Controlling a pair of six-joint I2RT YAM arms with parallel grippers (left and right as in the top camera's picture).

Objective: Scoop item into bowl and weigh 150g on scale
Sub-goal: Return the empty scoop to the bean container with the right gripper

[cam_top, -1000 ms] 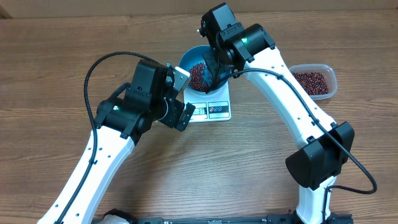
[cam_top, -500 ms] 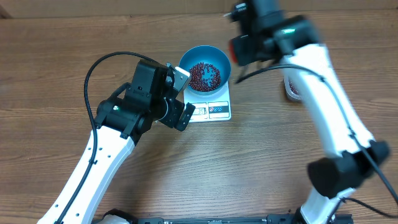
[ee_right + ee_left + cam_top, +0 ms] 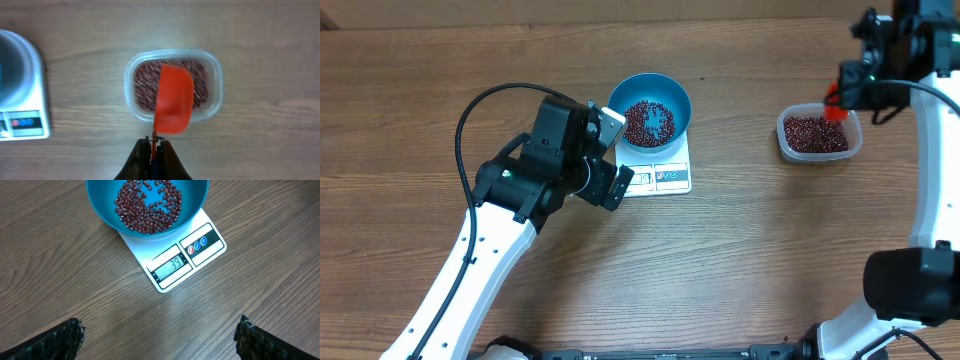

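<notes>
Right wrist: right gripper (image 3: 154, 146) clamped on scoop (image 3: 174, 102), seemingly above tub (image 3: 216, 70).
Left gripper (image 3: 160, 330) agape; bowl (image 3: 196, 200) of beans (image 3: 147, 205) ahead on scale (image 3: 205, 242).

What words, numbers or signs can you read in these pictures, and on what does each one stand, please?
"39": on the display of the white scale, seen in the left wrist view.
Small print above the display and the marks on the buttons: too small to read.
Nothing else is legible in any view.
</notes>
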